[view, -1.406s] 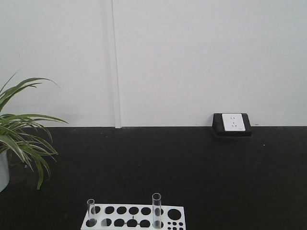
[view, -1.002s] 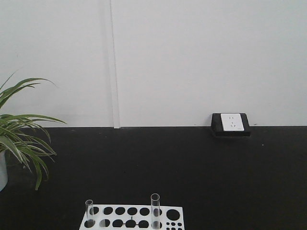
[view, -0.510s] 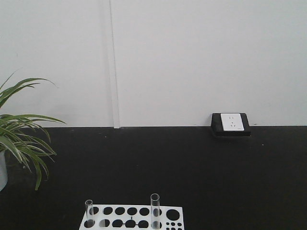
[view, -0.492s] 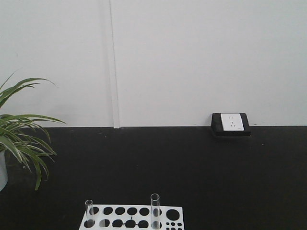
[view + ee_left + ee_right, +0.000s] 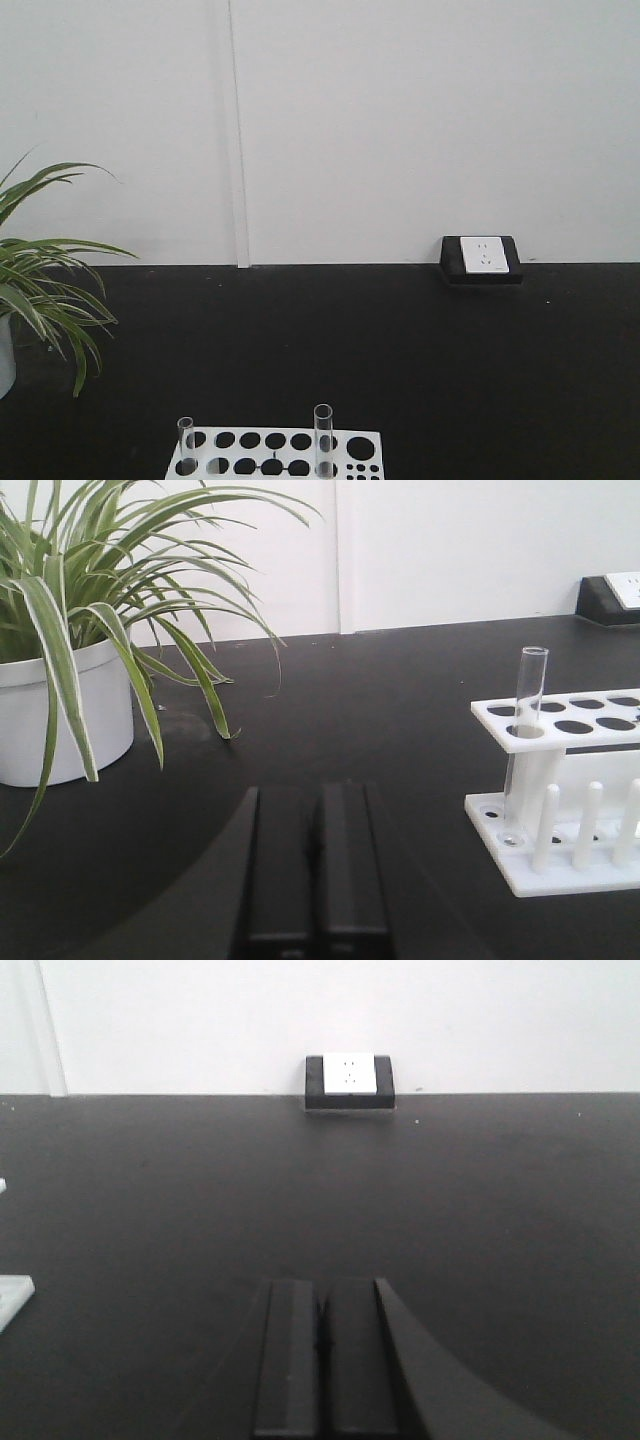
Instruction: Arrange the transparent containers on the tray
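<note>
Two transparent containers, slender clear glass tubes, stand upright in a white rack point(image 5: 275, 455) with round holes: a short one point(image 5: 186, 440) at its left end and a taller one point(image 5: 322, 435) right of the middle. In the left wrist view one tube point(image 5: 527, 705) stands in the rack point(image 5: 560, 800), to the right of my left gripper point(image 5: 316, 795), which is shut with nothing in it. My right gripper point(image 5: 322, 1288) is shut and empty too, low over the black table. The tray is the white rack.
A potted plant point(image 5: 70, 670) in a white pot stands at the table's left. A black block with a white socket point(image 5: 482, 260) sits against the white back wall. A white corner of the rack point(image 5: 10, 1298) shows at the right wrist view's left edge.
The front view shifted slightly at first, so the rack and socket sit a little further left; since then nothing has moved.
</note>
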Controlling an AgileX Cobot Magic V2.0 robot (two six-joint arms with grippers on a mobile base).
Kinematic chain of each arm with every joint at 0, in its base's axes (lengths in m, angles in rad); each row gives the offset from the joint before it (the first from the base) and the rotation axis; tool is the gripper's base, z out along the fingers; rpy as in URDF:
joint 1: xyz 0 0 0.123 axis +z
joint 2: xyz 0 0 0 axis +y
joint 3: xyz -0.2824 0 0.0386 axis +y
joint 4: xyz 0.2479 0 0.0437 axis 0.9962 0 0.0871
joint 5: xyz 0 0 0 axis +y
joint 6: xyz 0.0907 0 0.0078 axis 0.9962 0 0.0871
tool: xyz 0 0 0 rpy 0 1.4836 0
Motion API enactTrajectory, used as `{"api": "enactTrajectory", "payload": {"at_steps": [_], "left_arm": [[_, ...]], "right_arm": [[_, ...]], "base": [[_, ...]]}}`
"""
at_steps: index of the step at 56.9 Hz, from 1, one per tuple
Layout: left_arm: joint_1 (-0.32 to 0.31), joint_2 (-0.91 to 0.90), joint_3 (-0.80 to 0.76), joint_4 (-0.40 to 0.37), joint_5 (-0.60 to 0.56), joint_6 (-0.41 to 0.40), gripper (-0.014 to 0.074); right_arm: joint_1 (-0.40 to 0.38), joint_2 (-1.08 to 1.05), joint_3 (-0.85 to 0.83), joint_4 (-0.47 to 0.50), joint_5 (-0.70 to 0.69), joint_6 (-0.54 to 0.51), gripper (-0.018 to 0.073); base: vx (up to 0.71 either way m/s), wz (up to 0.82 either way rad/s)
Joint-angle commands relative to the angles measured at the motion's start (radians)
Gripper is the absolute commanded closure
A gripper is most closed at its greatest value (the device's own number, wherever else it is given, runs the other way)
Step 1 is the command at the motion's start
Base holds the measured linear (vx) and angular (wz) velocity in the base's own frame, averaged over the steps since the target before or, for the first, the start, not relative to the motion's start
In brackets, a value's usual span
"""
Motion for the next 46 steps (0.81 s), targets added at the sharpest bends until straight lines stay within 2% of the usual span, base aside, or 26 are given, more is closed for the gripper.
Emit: {"api": "enactTrajectory", "payload": {"at_steps": [1, 6, 13, 19, 21, 25, 33, 39, 43, 46], "left_arm": [[0.001, -0.014, 0.034, -0.001, -0.111, -0.011, 0.0603], [0.001, -0.014, 0.034, -0.001, -0.143, -0.011, 0.0603], [0.001, -0.014, 0.03, -0.001, -0.274, -0.011, 0.0603], [0.001, -0.014, 0.005, -0.001, -0.424, -0.011, 0.0603], [0.001, -0.014, -0.023, -0.001, -0.443, -0.011, 0.0603], [0.001, -0.007, -0.096, -0.001, -0.398, -0.011, 0.0603], [0.001, 0.076, -0.316, 0.0, -0.18, -0.007, 0.0601], [0.001, 0.201, -0.441, 0.001, -0.026, 0.032, 0.0601], [0.001, 0.279, -0.463, 0.0, 0.003, 0.053, 0.0601], [0.001, 0.338, -0.463, -0.002, -0.021, 0.052, 0.0601]], "right_arm": [[-0.005, -0.004, 0.008, -0.01, -0.154, -0.006, 0.0571], [-0.005, -0.004, 0.008, -0.008, -0.239, -0.001, 0.0571], [-0.004, -0.004, 0.001, -0.006, -0.358, 0.004, 0.0571], [-0.004, 0.0, -0.064, -0.008, -0.36, 0.005, 0.057], [-0.004, 0.008, -0.101, -0.008, -0.342, 0.005, 0.057], [-0.004, 0.042, -0.185, -0.008, -0.294, 0.005, 0.0568], [-0.004, 0.17, -0.387, -0.035, -0.173, -0.007, 0.0569], [-0.004, 0.32, -0.48, -0.092, -0.109, -0.007, 0.0568], [-0.004, 0.412, -0.504, -0.096, -0.116, -0.007, 0.0567], [-0.004, 0.485, -0.515, -0.094, -0.131, -0.006, 0.0567]], "base": [[0.0, 0.0], [0.0, 0.0], [0.0, 0.0], [0.0, 0.0], [0.0, 0.0], [0.0, 0.0], [0.0, 0.0], [0.0, 0.0], [0.0, 0.0], [0.0, 0.0]]}}
